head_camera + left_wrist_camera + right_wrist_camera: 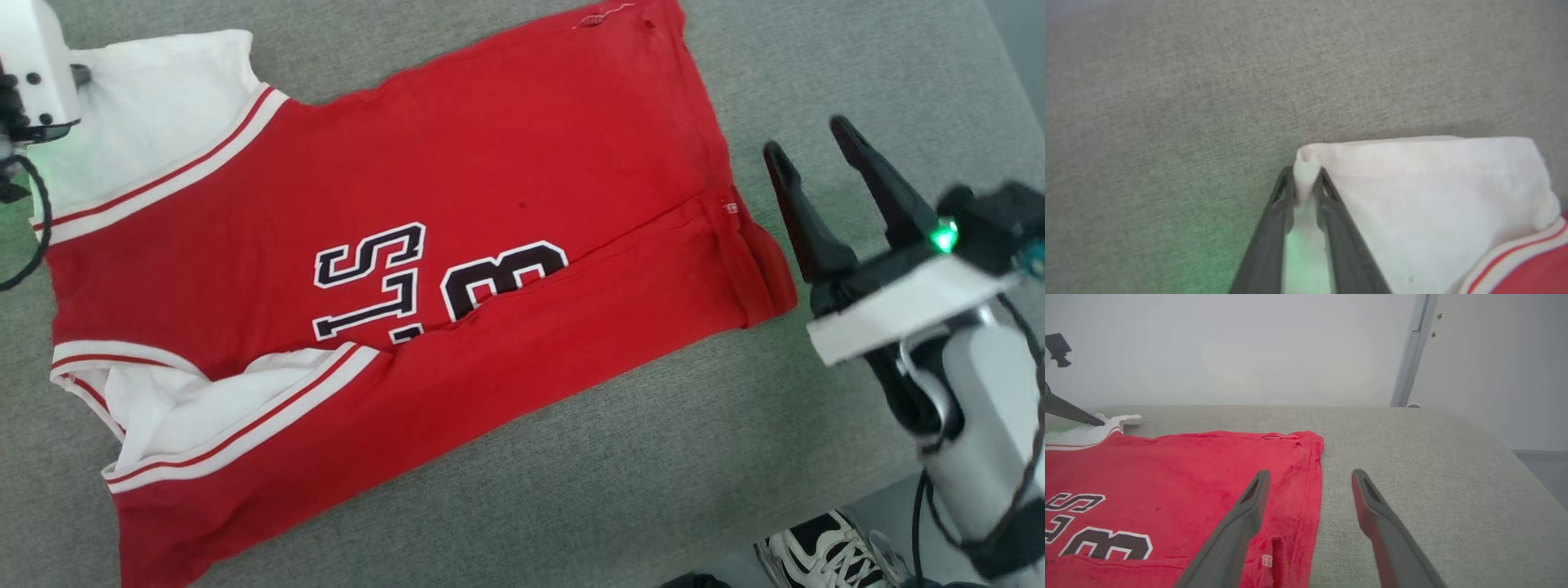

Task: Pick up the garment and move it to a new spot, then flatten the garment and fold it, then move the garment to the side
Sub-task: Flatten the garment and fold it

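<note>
The garment (pixel 490 204) is held at one point: our left hand (pixel 1306 175) is closed on the corner of the far white sleeve (pixel 1433 196), with a small tuck of cloth pinched between the fingertips, low over the counter (pixel 816 49). From that corner the sleeve runs back to the striped trim and the red body, which lies spread across the grey counter, neck end toward our left and hem (pixel 735 204) toward our right. Our right hand (pixel 807 139) is open and holds nothing. Its fingers hover just beside the hem, over bare counter, apart from the cloth.

We judge this to be the folding step. The near long side is turned over onto the body along a crease (pixel 612 237) that cuts across the lettering (pixel 424 278), and the near sleeve (pixel 204 400) is bunched under that flap.

To do this well, we should lift the pinched sleeve and bring it over the body, toward the near side, once the right hand has the far hem corner. The pinch is thin, so the lift should be slow, or the corner may slip out. With nothing holding the hem, a firm tug would likely drag the whole garment leftward. We would bring the right hand down onto the hem first, to anchor or grip it, and then fold the far side over with the two hands.
</note>
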Robot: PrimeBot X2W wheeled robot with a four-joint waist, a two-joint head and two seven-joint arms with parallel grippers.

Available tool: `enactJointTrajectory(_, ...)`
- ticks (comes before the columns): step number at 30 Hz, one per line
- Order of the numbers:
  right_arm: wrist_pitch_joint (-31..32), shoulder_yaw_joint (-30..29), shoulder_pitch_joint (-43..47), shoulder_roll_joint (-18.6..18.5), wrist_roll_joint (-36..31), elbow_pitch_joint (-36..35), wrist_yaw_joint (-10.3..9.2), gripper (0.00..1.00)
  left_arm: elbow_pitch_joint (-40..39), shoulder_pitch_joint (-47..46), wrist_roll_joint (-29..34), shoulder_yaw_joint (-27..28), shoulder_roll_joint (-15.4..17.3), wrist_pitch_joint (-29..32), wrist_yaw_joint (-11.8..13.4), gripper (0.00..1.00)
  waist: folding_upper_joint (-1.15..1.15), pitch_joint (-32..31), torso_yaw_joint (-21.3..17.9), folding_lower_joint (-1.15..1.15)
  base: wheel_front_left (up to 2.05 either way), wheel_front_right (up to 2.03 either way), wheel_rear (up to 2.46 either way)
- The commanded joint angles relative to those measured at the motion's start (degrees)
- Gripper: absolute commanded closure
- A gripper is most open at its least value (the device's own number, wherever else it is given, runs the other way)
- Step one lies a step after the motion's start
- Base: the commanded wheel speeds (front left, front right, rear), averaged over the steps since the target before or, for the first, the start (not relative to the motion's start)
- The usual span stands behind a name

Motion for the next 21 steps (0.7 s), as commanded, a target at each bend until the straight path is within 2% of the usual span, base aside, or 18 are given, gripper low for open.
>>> enactJointTrajectory(1,2.30,1.32,-3.10,-0.67,0.94,1.43,-0.03,0.00,0.20,1.47,-0.16,-0.82,-1.04,0.40,-0.21,1.00,0.00,0.55,0.47,0.00,0.00,0.00,0.00)
enactJointTrajectory(5,7.49,4.49,-9.94,-2.31,2.26,4.95,-0.03,0.00,-0.70,0.89,0.51,-1.36,-1.59,-0.13,-0.61,1.00,0.00,1.68,1.56,0.00,0.00,0.00,0.00)
enactJointTrajectory(11,17.45,12.43,-25.09,-6.14,5.36,16.10,-0.04,0.00,-2.92,-1.21,1.42,-2.30,-4.81,-1.42,-1.67,1.00,0.00,4.90,5.66,0.00,0.00,0.00,0.00)
enactJointTrajectory(17,30.27,20.27,-36.81,-6.76,14.48,27.52,-0.03,0.00,-3.61,-1.19,1.37,-3.17,-7.79,-3.28,-4.11,1.00,0.00,6.33,9.88,0.00,0.00,0.00,0.00)
enactJointTrajectory(21,33.92,23.82,-39.86,-6.40,17.99,31.28,-0.03,0.00,-3.03,-1.70,1.28,-3.35,-9.05,-4.28,-5.05,1.00,0.00,6.93,11.31,0.00,0.00,0.00,0.00)
